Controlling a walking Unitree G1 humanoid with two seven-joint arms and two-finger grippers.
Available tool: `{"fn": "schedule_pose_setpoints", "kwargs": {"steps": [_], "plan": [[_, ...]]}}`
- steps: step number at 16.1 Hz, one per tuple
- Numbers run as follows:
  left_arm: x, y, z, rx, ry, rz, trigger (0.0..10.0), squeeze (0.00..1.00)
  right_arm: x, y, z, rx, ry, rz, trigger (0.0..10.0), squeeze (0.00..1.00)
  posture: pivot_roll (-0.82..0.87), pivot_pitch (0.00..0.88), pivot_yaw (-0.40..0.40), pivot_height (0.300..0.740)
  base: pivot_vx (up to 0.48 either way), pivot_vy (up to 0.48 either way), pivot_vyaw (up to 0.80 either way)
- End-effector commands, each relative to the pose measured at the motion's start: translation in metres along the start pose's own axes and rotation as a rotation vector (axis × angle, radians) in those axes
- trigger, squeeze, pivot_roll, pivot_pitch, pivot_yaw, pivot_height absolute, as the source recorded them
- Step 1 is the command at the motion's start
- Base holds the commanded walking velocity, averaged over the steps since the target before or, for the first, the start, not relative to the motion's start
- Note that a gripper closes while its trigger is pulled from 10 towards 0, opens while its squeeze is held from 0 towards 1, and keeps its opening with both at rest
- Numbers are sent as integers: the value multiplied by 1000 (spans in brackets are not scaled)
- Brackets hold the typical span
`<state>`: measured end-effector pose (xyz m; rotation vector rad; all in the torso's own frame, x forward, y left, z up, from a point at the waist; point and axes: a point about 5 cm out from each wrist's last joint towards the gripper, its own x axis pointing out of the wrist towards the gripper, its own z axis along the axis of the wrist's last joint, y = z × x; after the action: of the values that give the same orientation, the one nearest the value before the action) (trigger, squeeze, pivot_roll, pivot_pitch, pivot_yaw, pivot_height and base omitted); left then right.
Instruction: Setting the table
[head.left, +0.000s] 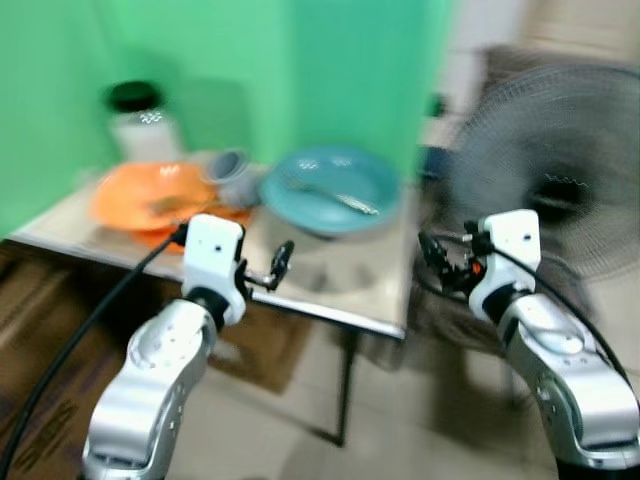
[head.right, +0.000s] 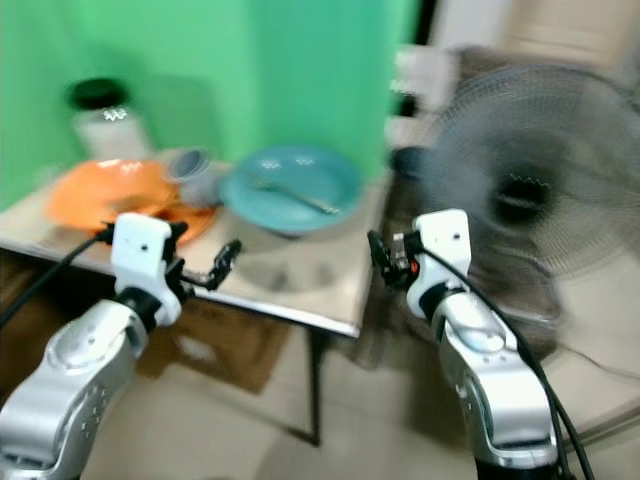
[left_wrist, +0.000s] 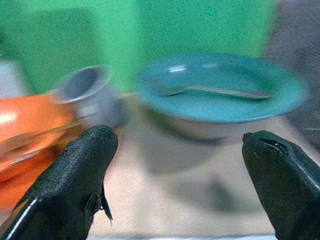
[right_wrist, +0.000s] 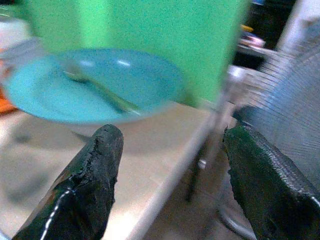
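Observation:
A small table (head.left: 345, 290) holds a teal bowl (head.left: 330, 190) with a metal utensil (head.left: 338, 198) lying in it. Left of the bowl stand a grey cup (head.left: 232, 175), an orange plate (head.left: 145, 195) and a black-lidded jar (head.left: 140, 125). My left gripper (head.left: 272, 268) hovers open over the table's front edge, empty, short of the cup (left_wrist: 87, 92) and bowl (left_wrist: 225, 95). My right gripper (head.left: 437, 255) is open and empty just off the table's right end, pointing towards the bowl (right_wrist: 95, 85). The frames are blurred.
A large standing fan (head.left: 560, 170) is close on the right, behind my right arm. A green backdrop (head.left: 300, 70) rises behind the table. A cardboard box (head.left: 260, 345) sits under the table on a light floor.

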<state>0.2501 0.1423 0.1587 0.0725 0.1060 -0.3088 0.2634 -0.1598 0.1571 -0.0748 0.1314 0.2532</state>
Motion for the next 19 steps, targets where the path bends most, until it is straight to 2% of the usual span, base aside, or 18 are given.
{"fn": "schedule_pose_setpoints", "kwargs": {"steps": [1, 4, 7, 9, 11, 12, 14, 16, 19], "plan": [[-2, 5, 3, 12, -16, 24, 10000, 0, 5, 4, 10, -8, -47, 35, 10000, 0, 126, 0, -12, 740, 319, 0, 0], [-1, 5, 4, 16, -20, 25, 10000, 0, 8, 0, 17, 15, -69, 66, 10000, 0, 131, 0, -17, 740, 324, 0, 0], [-2, 5, 5, 25, -21, 25, 10000, 0, 12, 6, 22, -14, -74, 187, 10000, 0, 135, 0, -18, 740, 307, 0, 0], [-2, 6, 6, 68, -14, 6, 10000, 0, 23, 8, 30, -20, -51, 254, 10000, 0, 137, 0, -18, 740, 0, 0, 0], [-5, 3, 3, 147, 25, -93, 10000, 0, 43, 4, 36, 21, 1, 257, 10000, 1000, 134, 0, -13, 740, 0, 0, 0], [-8, 0, 2, 164, 39, -163, 10000, 0, 53, 3, 38, 13, 34, 267, 10000, 1000, 133, 0, -10, 740, 0, 0, 0], [-11, -1, 1, 177, 58, -237, 10000, 0, 67, 3, 40, -10, 72, 292, 10000, 1000, 132, 0, -8, 740, 0, 0, 0], [-14, -3, -2, 177, 94, -343, 10000, 0, 86, 4, 38, -43, 172, 342, 10000, 1000, 132, 0, -6, 740, 0, 0, 0], [-20, -7, -4, 160, 125, -442, 10000, 0, 109, -2, 35, -136, 236, 288, 10000, 1000, 134, 0, -7, 740, 0, 0, 0]]}}
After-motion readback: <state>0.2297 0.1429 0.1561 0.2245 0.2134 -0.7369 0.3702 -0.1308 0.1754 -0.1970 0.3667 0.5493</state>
